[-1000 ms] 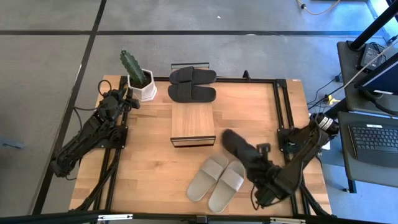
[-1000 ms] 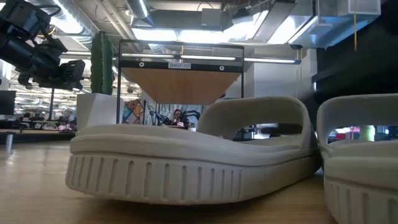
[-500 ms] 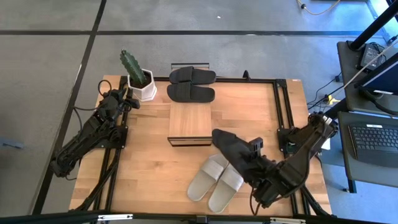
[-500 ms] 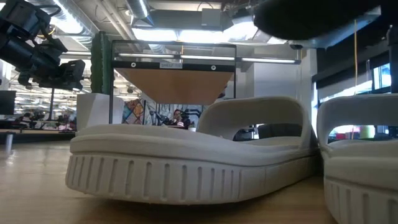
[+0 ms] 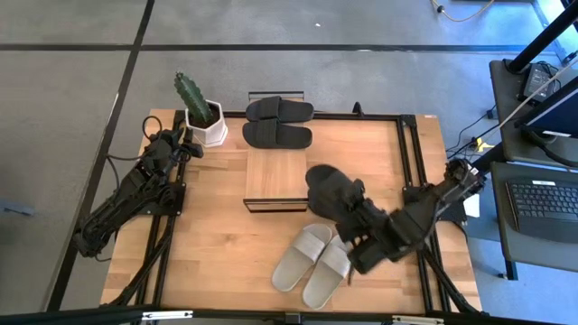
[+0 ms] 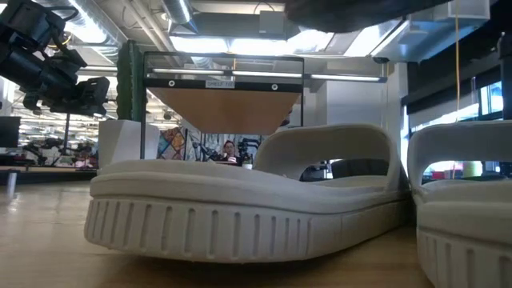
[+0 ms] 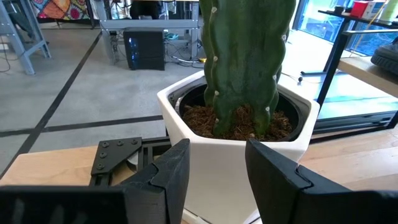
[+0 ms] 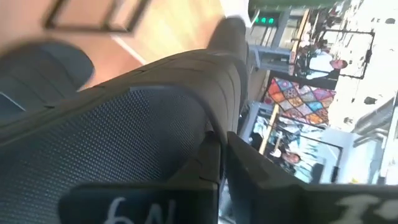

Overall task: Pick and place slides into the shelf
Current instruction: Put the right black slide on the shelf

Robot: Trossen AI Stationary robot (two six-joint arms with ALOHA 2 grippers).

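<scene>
My right gripper (image 5: 355,215) is shut on a black slide (image 5: 327,188), held in the air just right of the shelf (image 5: 277,173), a low box with a light plank top. In the low view the black slide's underside (image 6: 360,8) shows at the top. Two more black slides (image 5: 279,110) (image 5: 276,135) lie flat on the shelf's far end. The grey-beige pair (image 5: 302,256) (image 5: 329,271) lies sole-down near the table's near edge. My left gripper (image 5: 185,144) waits open beside the white cactus pot (image 5: 208,126). My right gripper holds the black slide by the end nearest the arm (image 8: 186,143), pinched between the two fingers (image 8: 249,168). The fingers come slanting from the table's near right. The slide is lifted clear, its free end (image 5: 316,176) pointing toward the shelf.
The cactus pot (image 7: 236,124) stands at the table's far left corner, right in front of my left gripper (image 7: 217,168). Dark frame rails (image 5: 406,153) run along the table's sides. Bare tabletop (image 5: 217,244) lies left of the grey-beige pair (image 6: 240,208).
My right gripper has carried the black slide up and toward the table's left and far side, to the shelf's right side. The slide has turned about, its free end now nearer the shelf. The shelf has slid slightly toward the left.
</scene>
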